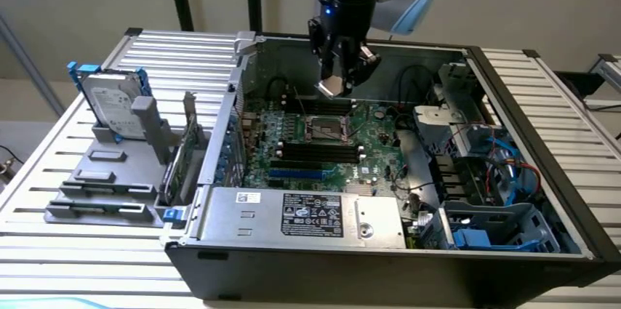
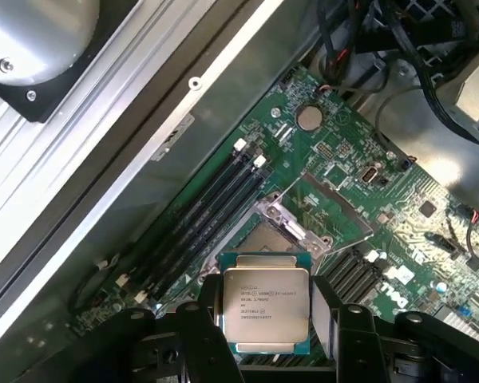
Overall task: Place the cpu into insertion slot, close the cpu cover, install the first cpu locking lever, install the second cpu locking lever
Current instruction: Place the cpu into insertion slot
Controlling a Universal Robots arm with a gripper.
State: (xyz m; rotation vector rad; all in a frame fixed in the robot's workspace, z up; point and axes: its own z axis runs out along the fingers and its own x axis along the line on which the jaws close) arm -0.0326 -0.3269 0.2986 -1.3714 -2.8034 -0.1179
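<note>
The gripper (image 2: pixel 267 341) clasps the cpu (image 2: pixel 266 307) by two opposite edges, jaws spread wide around it. The cpu hangs above the insertion slot (image 1: pixel 327 129) on the green circuit board (image 1: pixel 374 150), not touching it.

Downward claw (image 1: pixel 338 82), fingers (image 2: pixel 201 339) in tight grip
</note>
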